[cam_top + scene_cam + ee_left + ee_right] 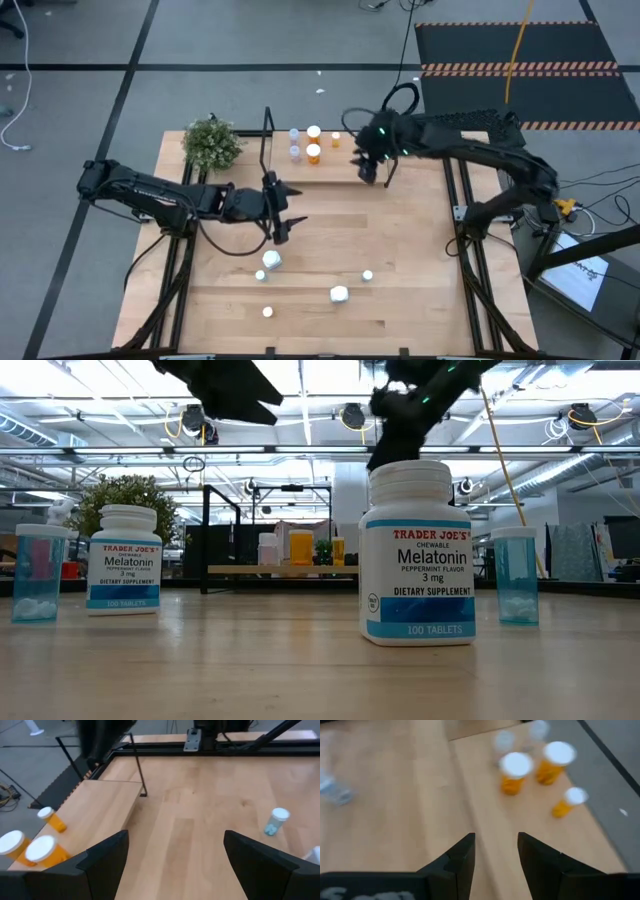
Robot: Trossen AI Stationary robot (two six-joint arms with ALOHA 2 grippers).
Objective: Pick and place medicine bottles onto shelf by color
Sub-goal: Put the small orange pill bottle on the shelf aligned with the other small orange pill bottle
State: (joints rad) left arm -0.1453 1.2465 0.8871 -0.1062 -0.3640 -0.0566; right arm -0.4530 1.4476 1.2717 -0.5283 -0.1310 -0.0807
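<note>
Three orange bottles [313, 152] and a couple of clear ones [294, 134] are standing on the shelf [345, 165] – all bunched toward its end nearest the potted plant [211, 143]. The rest are loose on the table [400, 250] in front of the shelf: two white Melatonin bottles [418, 552] plus some pale blue vials [516, 575]. Right gripper [377, 172] hangs over the shelf's other end, jaws partly apart, nothing in them. Left gripper [284, 214] hovers near the shelf – jaws wide open, empty.
</note>
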